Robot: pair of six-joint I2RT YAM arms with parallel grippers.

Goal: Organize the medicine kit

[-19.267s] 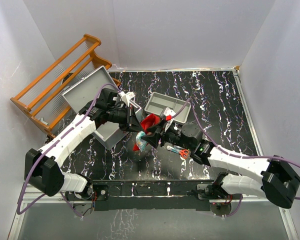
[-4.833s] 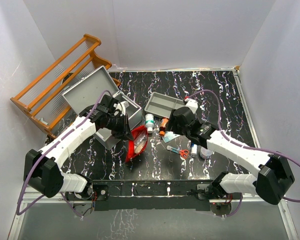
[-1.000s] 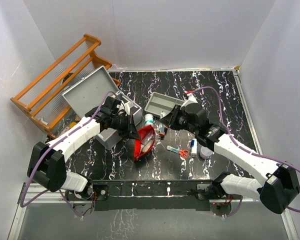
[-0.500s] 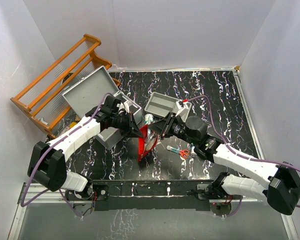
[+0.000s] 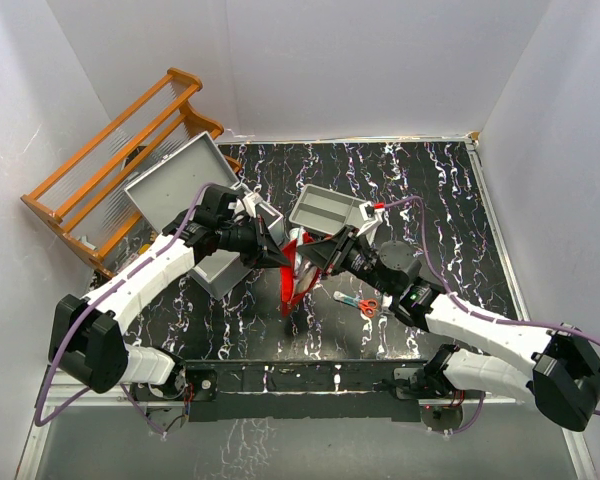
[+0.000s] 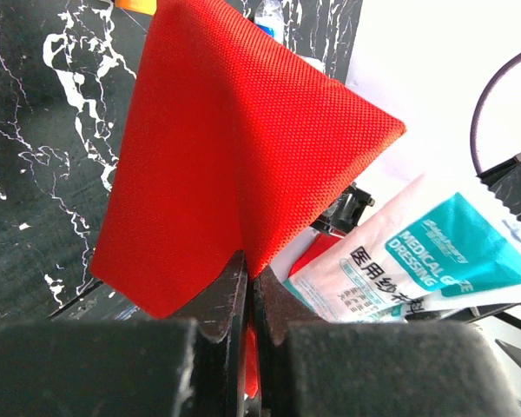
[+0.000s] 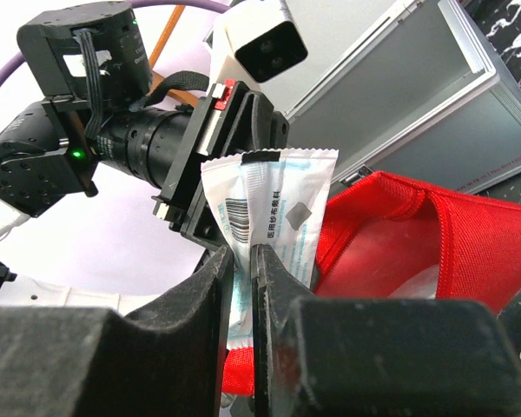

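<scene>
The medicine kit, a grey metal case, stands open at the back left with its lid raised; it also shows in the right wrist view. My left gripper is shut on the edge of the small red fabric pouch and holds it up, mouth towards the right arm. My right gripper is shut on a white medical dressing packet at the mouth of the pouch.
A shallow grey two-compartment tray lies behind the pouch. Orange-handled scissors lie on the black marbled table under the right arm. A wooden rack stands at the back left behind the case. White walls close in the left, back and right sides.
</scene>
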